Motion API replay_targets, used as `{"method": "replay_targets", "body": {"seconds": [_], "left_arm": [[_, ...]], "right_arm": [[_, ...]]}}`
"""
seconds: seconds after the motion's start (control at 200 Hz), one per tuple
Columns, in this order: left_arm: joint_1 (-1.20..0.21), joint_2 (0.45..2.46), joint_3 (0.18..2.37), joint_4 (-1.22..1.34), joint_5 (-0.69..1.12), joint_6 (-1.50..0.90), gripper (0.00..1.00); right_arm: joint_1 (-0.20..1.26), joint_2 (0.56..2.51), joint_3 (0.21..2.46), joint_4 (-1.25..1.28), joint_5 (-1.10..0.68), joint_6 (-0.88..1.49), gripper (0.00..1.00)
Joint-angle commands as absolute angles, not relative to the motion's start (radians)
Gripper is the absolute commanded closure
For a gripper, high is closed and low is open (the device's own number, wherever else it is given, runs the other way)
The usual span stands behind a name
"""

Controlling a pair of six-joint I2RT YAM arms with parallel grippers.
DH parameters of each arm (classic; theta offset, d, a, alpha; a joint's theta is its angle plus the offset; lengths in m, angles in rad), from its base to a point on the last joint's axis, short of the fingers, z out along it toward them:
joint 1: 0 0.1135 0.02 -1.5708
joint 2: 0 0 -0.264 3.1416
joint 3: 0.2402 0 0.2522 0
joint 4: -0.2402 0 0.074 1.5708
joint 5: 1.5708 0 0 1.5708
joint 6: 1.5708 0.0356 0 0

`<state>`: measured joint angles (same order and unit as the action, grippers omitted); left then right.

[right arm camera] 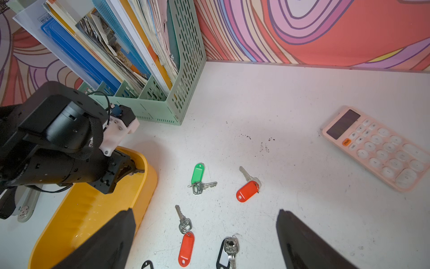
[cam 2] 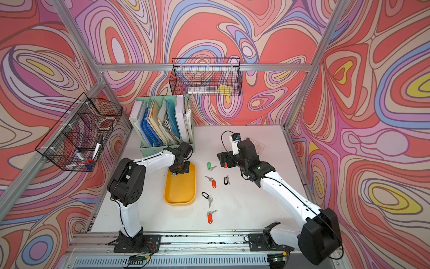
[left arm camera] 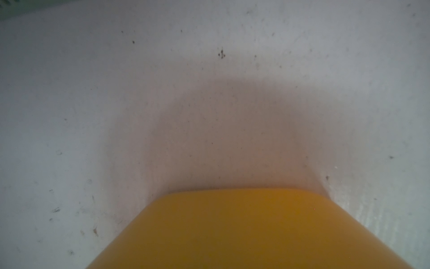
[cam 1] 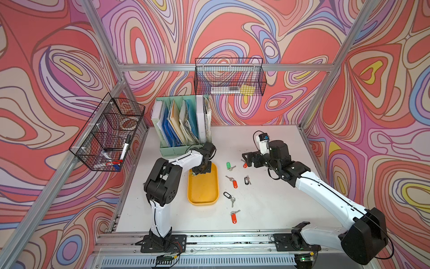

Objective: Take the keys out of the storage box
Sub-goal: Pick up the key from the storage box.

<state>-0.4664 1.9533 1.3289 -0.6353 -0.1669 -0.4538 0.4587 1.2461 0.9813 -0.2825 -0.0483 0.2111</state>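
Six sets of keys (cam 1: 234,184) out on desk (cam 1: 267,205), between tray (cam 1: 203,189) and right edge. Tray looks bare; left gripper (cam 1: 196,173) closed at its far end, catch hidden; right gripper (cam 1: 246,160) spread wide.

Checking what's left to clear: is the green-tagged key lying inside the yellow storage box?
No, the green-tagged key lies on the white table, outside the rim of the storage box.

Left claw (cam 1: 199,171) tip-down, jaws seemingly tight together; right claw (cam 1: 247,160) outstretched, jaws wide apart.
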Motion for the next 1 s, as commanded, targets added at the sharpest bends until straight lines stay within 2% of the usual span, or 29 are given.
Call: {"method": "replay_targets", "body": {"seconds": [0.0, 0.295, 0.996], "left_arm": [[-0.468, 1.968, 1.336, -0.643, -0.184, -0.463, 0.99], [-0.474, 1.857, 1.291, -0.631, -0.159, -0.460, 1.00], [-0.488, 1.464, 1.090, -0.506, 0.060, -0.479, 1.00]], "right_arm": [[0.458, 1.252, 0.968, -0.264, -0.037, 0.218, 0.02], [0.457, 1.256, 0.968, -0.253, -0.031, 0.221, 0.02], [0.457, 1.217, 0.976, -0.226, 0.061, 0.235, 0.02]]}}
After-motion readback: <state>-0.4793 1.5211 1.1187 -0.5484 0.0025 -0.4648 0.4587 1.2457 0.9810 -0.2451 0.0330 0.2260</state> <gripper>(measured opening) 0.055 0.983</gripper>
